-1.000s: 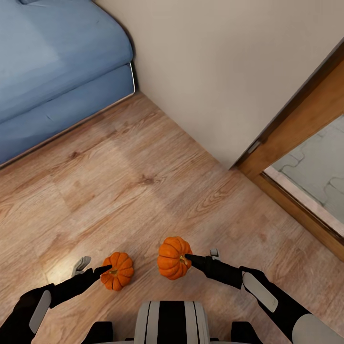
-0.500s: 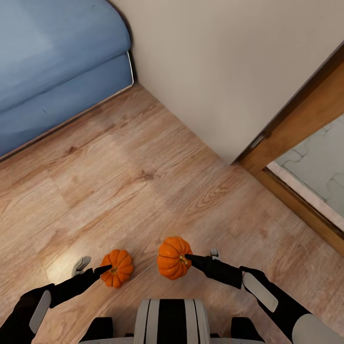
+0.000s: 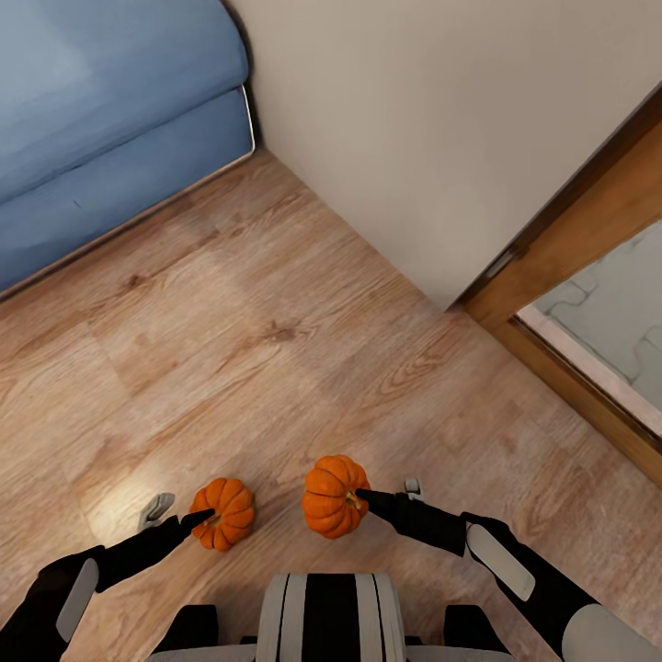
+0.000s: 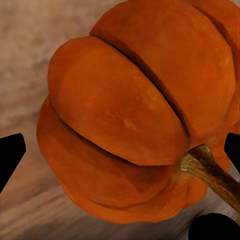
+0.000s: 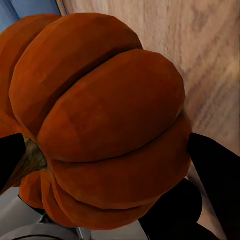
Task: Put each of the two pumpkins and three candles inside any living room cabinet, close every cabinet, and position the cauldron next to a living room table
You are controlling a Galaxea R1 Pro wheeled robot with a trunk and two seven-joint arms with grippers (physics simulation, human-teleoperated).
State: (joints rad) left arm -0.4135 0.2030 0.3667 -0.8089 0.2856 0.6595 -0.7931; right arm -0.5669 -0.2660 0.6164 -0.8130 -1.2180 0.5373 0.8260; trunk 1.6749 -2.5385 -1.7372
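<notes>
While both arms are extended low toward 12 o'clock, one pumpkin [image 3: 223, 513] is on the floor within the open left gripper [image 3: 184, 515] and another pumpkin [image 3: 335, 496] is gripped by the right gripper [image 3: 386, 496] above the wood floor [image 3: 276, 349]

The sofa [image 3: 110, 119] runs off the head view's top and left edges. The doorway [image 3: 588, 303] is cut by the right edge. Both arms leave the frame at the bottom corners. The left pumpkin [image 4: 140, 110] overruns the left wrist view's top and right edges, hiding most of the floor [image 4: 30, 45]; the right pumpkin [image 5: 95, 120] overruns the right wrist view's left edge.
</notes>
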